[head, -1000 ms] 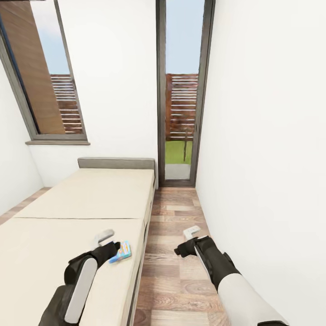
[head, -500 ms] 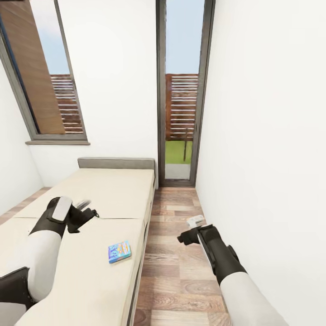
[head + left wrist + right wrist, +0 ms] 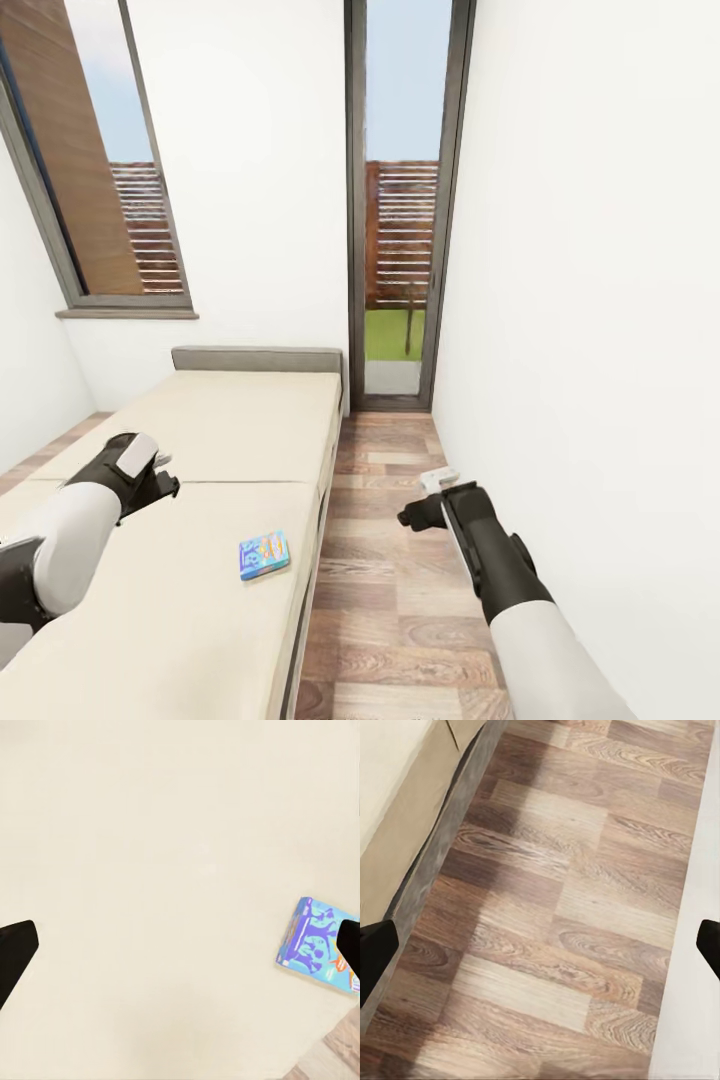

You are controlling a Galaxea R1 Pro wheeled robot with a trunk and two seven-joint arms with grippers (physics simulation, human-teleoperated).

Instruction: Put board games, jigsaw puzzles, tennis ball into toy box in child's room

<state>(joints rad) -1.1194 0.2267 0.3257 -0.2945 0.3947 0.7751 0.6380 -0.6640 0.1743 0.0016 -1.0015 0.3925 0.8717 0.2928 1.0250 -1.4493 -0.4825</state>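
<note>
Left gripper (image 3: 160, 470) retracted toward the frame's left edge, spread and empty. Blue board game (image 3: 264, 555) lay on the bed (image 3: 200, 440). Right gripper (image 3: 436, 482) was spread over the floor (image 3: 390, 600).

A matt, smooth cream cloth covers the bed (image 3: 210, 440), where a glossy printed cardboard board game box (image 3: 264, 555) lies. Beside it, wood plank floor (image 3: 390, 600) shows varnished grain; dark metal frames the glass door (image 3: 405, 200).

A long cream-coloured bed (image 3: 200, 470) runs along the left of a narrow room, with a grey headboard at its far end. One small blue board game (image 3: 264, 555) lies flat on the mattress near the bed's right edge, beside the wood plank floor (image 3: 390, 560).
</note>
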